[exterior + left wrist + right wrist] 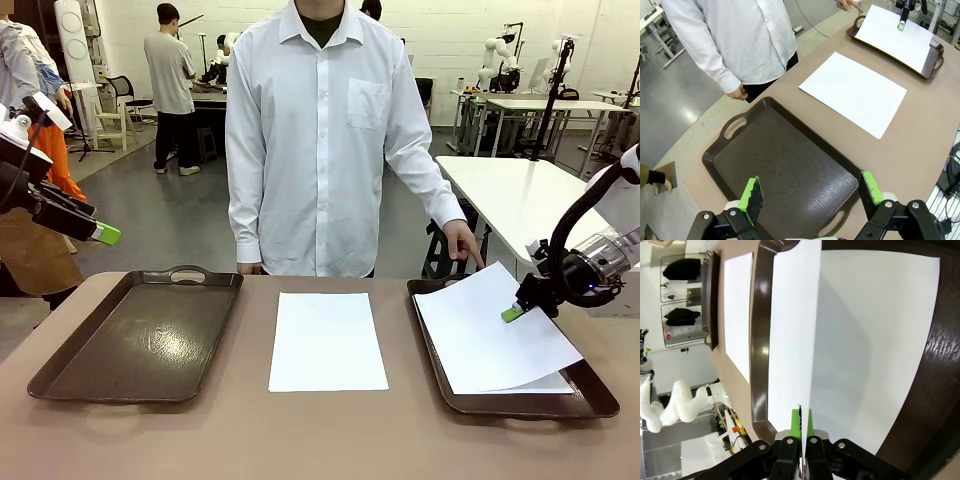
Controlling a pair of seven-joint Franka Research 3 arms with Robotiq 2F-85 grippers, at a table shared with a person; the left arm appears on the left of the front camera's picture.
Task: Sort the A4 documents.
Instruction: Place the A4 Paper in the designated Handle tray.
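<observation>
Right gripper here is clamped on the edge of a lifted sheet, tilted up over the right tray. A second sheet lies flat in that tray underneath. My left gripper has its jaws wide apart, looking down on the left tray. A third sheet sits on the brown table between the trays. The person stands at the far edge, one hand near the right tray's far corner. There are white tables behind.

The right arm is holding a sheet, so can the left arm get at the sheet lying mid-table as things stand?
Probably yes. The left gripper hangs open above the left tray, and the middle sheet lies bare beside that tray, nothing on it. Pinching flat paper may be tricky.
</observation>
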